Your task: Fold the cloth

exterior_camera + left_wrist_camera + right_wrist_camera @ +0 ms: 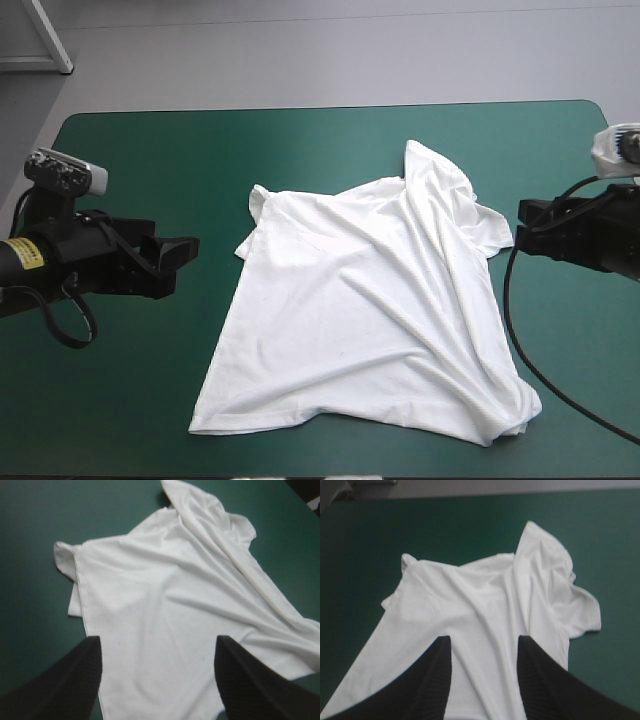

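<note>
T-shirt (370, 310) looks light, limp; left end effector (158, 641) and right end effector (484, 640) both released, so I'd pinch hem corners.

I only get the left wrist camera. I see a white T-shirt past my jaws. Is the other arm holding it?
Observer: No. The right gripper sits beside a sleeve of the T-shirt, jaws open, holding nothing.
Operator: Is the shirt's bottom edge flat?
Observer: Not everywhere. Its near right corner is bunched into folds.
Operator: Is my arm over the shirt?
Observer: No. From above, the left gripper sits over bare table cover, off the shirt's left edge.
</note>
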Controlling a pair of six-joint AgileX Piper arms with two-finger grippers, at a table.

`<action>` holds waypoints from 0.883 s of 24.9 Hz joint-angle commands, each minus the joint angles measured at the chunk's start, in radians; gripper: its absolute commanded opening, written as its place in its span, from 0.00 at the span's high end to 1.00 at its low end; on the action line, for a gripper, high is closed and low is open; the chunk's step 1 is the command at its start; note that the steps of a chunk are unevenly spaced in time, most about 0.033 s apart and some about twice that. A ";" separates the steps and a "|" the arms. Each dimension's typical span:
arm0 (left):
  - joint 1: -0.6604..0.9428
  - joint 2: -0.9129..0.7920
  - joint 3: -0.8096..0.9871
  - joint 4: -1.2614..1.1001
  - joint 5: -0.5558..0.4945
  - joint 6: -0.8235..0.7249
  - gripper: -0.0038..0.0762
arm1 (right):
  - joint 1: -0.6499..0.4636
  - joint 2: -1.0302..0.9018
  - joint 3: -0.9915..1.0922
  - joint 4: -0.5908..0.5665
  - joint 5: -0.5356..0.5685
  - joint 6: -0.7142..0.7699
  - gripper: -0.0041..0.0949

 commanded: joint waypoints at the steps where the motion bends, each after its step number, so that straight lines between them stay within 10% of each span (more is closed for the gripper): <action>1: -0.005 -0.010 -0.104 -0.026 0.024 0.004 0.37 | -0.007 -0.011 -0.109 0.009 -0.029 -0.051 0.57; 16: -0.005 0.102 -0.346 -0.014 0.028 0.054 0.38 | -0.007 -0.014 -0.131 -0.256 -0.029 -0.096 0.57; 22: -0.005 0.035 -0.031 0.005 0.030 0.029 0.38 | -0.007 -0.086 0.072 -0.249 -0.029 -0.019 0.57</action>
